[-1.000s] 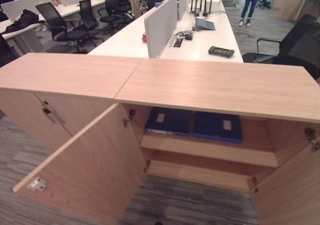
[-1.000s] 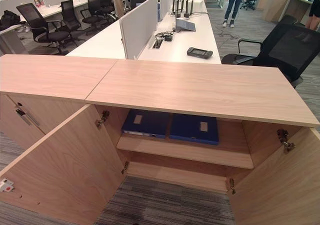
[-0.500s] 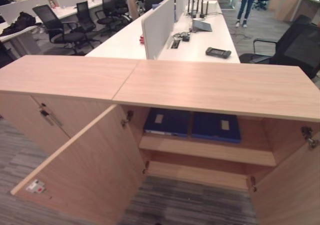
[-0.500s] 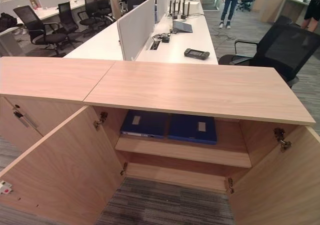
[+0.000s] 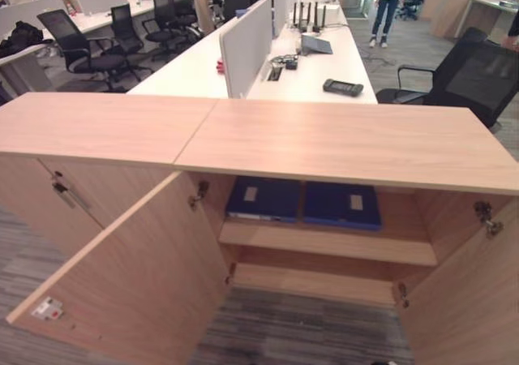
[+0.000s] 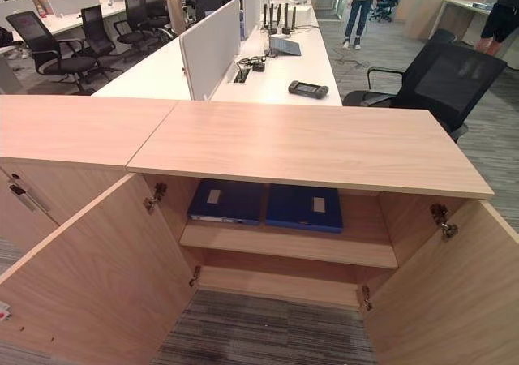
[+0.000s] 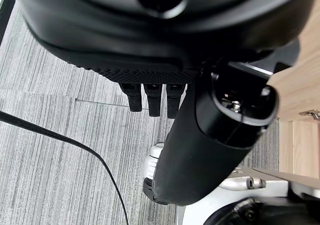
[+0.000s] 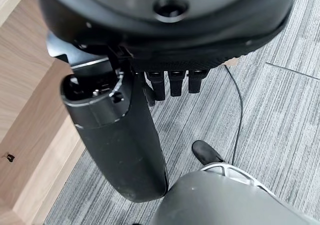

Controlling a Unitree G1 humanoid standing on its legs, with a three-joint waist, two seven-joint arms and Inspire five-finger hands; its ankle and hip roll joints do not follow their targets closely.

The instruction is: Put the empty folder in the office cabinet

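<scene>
Cabinet [image 5: 340, 142]: I am looking down at it with both doors swung open, the left door [image 5: 130, 276] reaching out toward me and the right door [image 6: 438, 292] hanging open at the near right
Folders: two blue folders are lying flat side by side on the upper shelf [image 6: 284, 243], the left folder [image 6: 225, 201] just beside the right folder [image 6: 303, 208]; I judge the placing done
Left hand [image 7: 150, 97]: I am seeing it hanging over the carpet, fingers relaxed and straight, carrying nothing
Right hand [image 8: 172, 82]: it is hanging loose beside the right door, fingers straight, empty
Risk, doors: both are standing wide, so if I am stepping or swinging an arm I could be knocking a door edge and straining the hinge [image 6: 440, 219]
Risk, folders: closing carelessly could be jarring the shelf; they are sitting well back, so I judge that unlikely
Risk, surroundings: a person [image 6: 354, 8] is standing far off by the desks [image 6: 276, 65], well apart from me
</scene>
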